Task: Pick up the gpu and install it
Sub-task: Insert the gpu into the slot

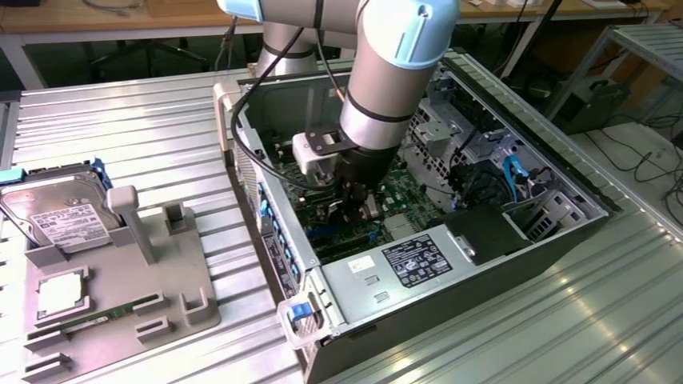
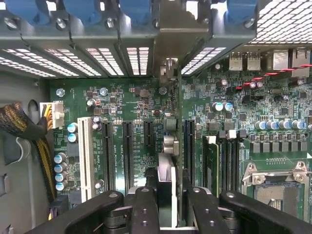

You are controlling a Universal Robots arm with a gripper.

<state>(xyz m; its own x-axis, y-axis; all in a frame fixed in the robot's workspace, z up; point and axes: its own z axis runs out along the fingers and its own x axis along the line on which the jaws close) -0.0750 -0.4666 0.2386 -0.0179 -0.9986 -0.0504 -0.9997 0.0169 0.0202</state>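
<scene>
My gripper (image 1: 357,210) reaches down inside the open computer case (image 1: 555,172), just above the motherboard (image 1: 401,196). It is shut on the gpu (image 2: 168,168), a thin dark card seen edge-on between the two black fingers (image 2: 146,204). The card's beige metal bracket (image 2: 170,29) stands against the case's rear slot openings. The card's lower edge hangs over the long black expansion slots (image 2: 187,146); whether it touches a slot I cannot tell.
A grey fixture (image 1: 160,280) outside the case, on the exterior view's left, carries a silver hard drive (image 1: 59,212), a processor chip (image 1: 62,294) and a green memory stick (image 1: 107,312). Inside are braided power cables (image 2: 29,131), seated memory modules (image 2: 219,156) and a processor socket (image 2: 278,180).
</scene>
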